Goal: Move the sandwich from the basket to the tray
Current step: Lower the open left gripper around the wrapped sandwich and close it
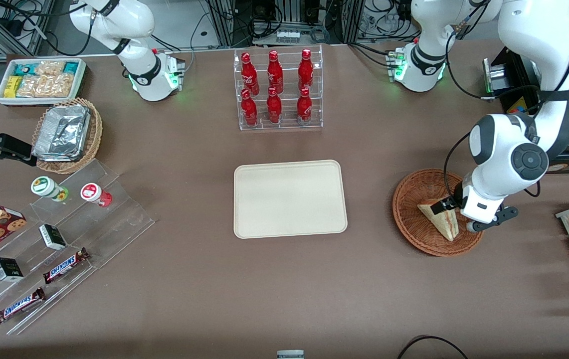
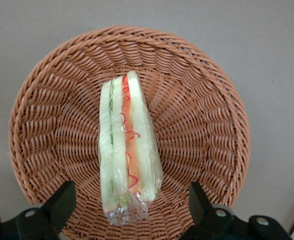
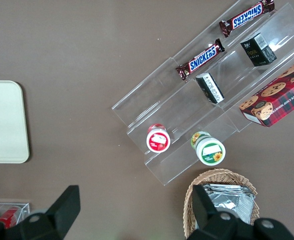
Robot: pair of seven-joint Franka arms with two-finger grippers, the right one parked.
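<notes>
Brown table (image 1: 189, 299) | basket (image 2: 201, 125): sandwich (image 2: 129, 150) | gripper (image 2: 129, 205) above, fingers (image 2: 62, 200) apart

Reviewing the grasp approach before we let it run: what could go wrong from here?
1. The sandwich stands on edge in slippery clear wrap; the open gripper, hovering over it in the basket, could pinch only film or squash the bread.
2. The basket looks light, and its sloped wall lies close to the fingers; a snag might drag or lift it with the sandwich.
3. A loose hold could drop the sandwich short of the tray.
</notes>
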